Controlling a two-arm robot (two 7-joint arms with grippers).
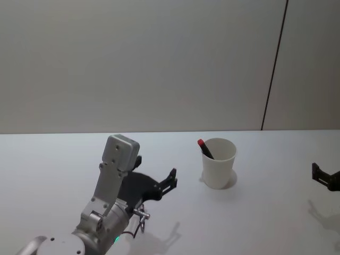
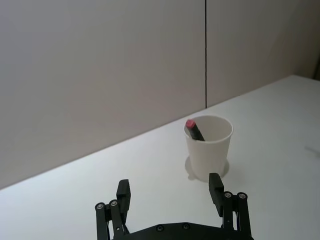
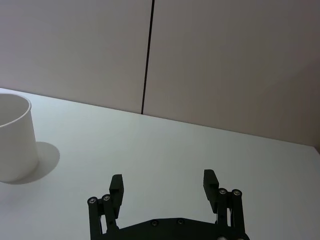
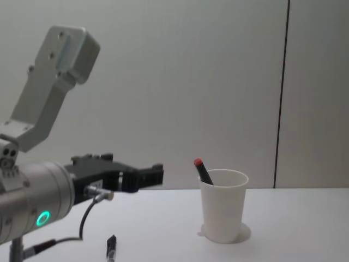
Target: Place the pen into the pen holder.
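The pen holder (image 1: pixel 219 171) is a white paper cup standing upright on the white table. In it leans the pen (image 1: pixel 205 149), black with a red end that sticks out over the rim on the cup's left side. The left wrist view has the pen (image 2: pixel 194 131) and cup (image 2: pixel 210 155) straight ahead of my left gripper (image 2: pixel 170 189), which is open, empty and a short way back from the cup. From the chest, my left gripper (image 4: pixel 155 176) hovers left of the cup (image 4: pixel 222 213). My right gripper (image 3: pixel 163 181) is open and empty, far right of the cup (image 3: pixel 15 145), near the table's right side (image 1: pixel 320 175).
The table (image 1: pixel 265 223) is white, with a plain wall behind it and a dark vertical seam (image 1: pixel 273 69) in that wall. A small dark object (image 4: pixel 111 248) lies low beside my left arm; what it is cannot be told.
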